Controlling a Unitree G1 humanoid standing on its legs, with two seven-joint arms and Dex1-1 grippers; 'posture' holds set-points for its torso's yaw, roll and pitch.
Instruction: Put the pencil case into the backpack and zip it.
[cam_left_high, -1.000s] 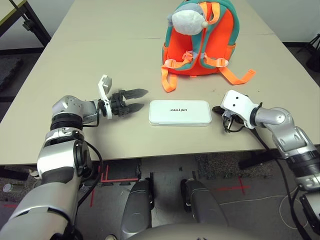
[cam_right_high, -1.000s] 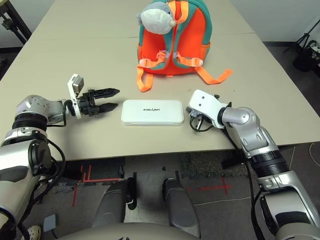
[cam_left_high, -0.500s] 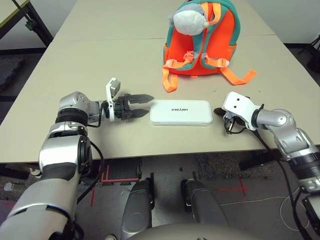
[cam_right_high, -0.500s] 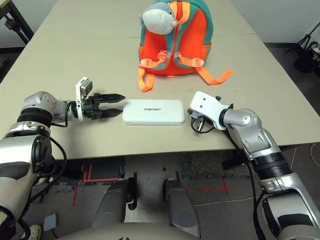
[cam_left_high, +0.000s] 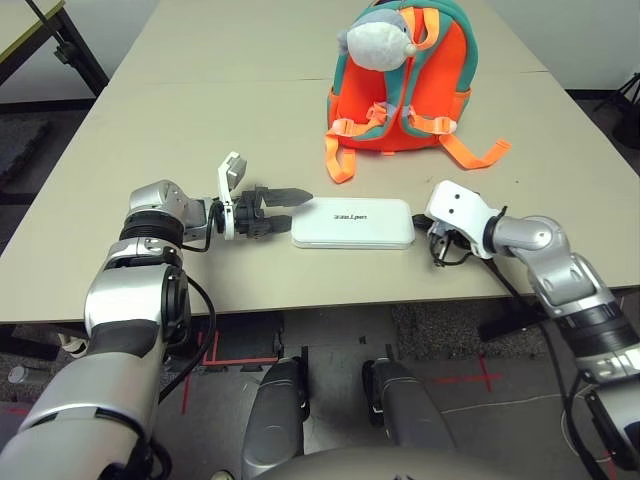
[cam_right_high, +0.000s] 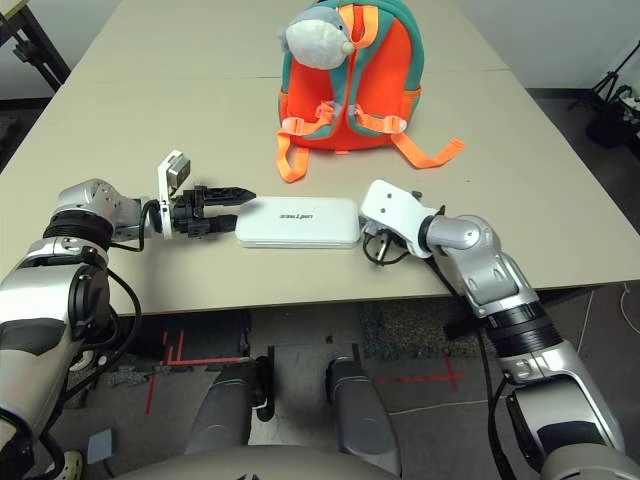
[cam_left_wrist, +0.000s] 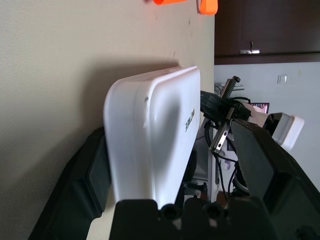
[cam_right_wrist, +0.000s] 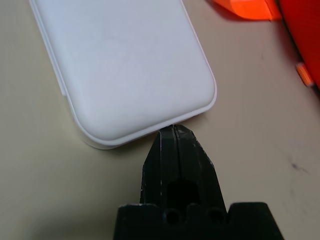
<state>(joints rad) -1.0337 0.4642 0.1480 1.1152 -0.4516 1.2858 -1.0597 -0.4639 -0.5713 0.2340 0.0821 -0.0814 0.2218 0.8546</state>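
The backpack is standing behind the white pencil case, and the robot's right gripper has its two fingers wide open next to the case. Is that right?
Not quite: the right gripper is shut, as the right wrist view shows. It is next to the white pencil case, and the backpack stands behind.

Table (cam_left_high: 220, 110) — black tripod, right (cam_right_high: 609, 80).

White case (cam_right_high: 298, 222) below orange backpack (cam_right_high: 350, 80)

We saw a plain white pencil case (cam_left_high: 352, 228) with small dark lettering; an orange backpack (cam_left_high: 402, 100) trimmed in teal, with orange straps; a grey-and-white plush head (cam_left_high: 379, 42); a beige table (cam_left_high: 240, 130); black gripper fingers (cam_right_wrist: 182, 165); silver-and-black arms (cam_left_high: 130, 300); and red stripes on the grey floor (cam_left_high: 330, 340).
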